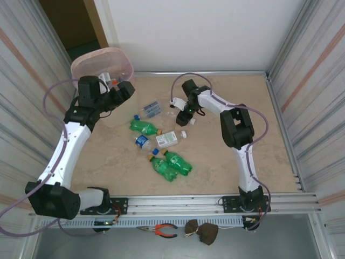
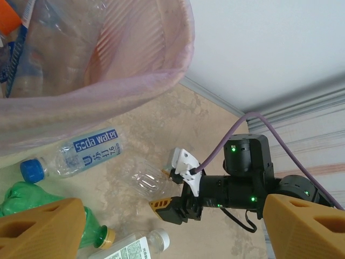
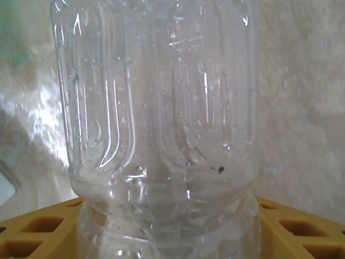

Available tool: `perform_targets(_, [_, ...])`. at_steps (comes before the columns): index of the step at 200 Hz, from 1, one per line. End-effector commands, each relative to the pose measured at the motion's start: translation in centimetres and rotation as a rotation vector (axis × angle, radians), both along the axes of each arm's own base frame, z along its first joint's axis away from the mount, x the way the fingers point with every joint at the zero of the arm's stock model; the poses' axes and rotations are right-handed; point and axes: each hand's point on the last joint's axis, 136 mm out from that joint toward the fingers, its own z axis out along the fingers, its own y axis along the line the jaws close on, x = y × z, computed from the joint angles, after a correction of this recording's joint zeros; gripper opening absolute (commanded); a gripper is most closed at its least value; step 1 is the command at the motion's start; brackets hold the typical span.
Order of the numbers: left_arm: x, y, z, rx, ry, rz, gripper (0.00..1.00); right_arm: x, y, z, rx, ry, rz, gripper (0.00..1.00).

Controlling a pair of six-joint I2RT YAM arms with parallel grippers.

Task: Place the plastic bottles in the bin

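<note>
RISK: bin (image 1: 128, 65) is being crowded by left arm (image 1: 70, 140), so a clash is being risked on carry-over; clear bottle (image 3: 161, 108), lying on table (image 1: 259, 151), is being judged slick, liable to squirt out | POSE: left gripper (image 1: 125, 90) is being held wide open, empty; right gripper (image 2: 168, 186) is being held astride bottle, grip is still being closed

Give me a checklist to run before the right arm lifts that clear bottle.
1. The clear bottle lies between the right gripper fingers: ok.
2. Grip fully closed on it: not ok, still closing.
3. The left gripper is open and empty: ok.
4. Way to the bin free: not ok, the left gripper sits by its rim.
5. Room in the bin: ok, the bottles inside lie below the rim.
</note>
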Motion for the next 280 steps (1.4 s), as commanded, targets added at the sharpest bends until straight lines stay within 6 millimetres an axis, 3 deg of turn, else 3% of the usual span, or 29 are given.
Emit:
perform_targets(1, [0.4,-0.6,0.5,-0.003,-0.027,-0.015,0.86,-0.5,-2.1,0.9,0.004,0.016,-0.053,0.58])
perform_targets(64, [0.6,-2.0,1.2,-0.014,-0.083,-0.056,0.86,-1.2,-5.6,5.0,0.116,-0.01,-0.193,0.57])
perform_targets(95, [0.7,-3.4,2.7,-0.059,-0.181,-0.135,0.84,-2.2,-6.4,8.9,0.255,-0.014,-0.261,0.57])
perform_targets(153, [-0.4,-8.2,7.4,-0.12,-0.473,-0.411,0.78,-5.1,-6.1,17.1,0.504,-0.046,-0.28,0.57])
perform_targets(211, [-4.2,-12.6,12.4,-0.101,-0.781,-0.664,0.8,-8.7,-4.9,26.3,0.777,-0.103,-0.237,0.58])
perform_targets(247, [-6.9,-14.5,14.5,-0.115,-0.911,-0.801,0.81,-12.1,-4.3,32.4,0.946,-0.14,-0.151,0.59])
perform_targets(280, [-9.1,-16.3,15.9,-0.099,-0.997,-0.893,0.83,-15.1,-4.1,36.3,1.043,-0.164,-0.083,0.59])
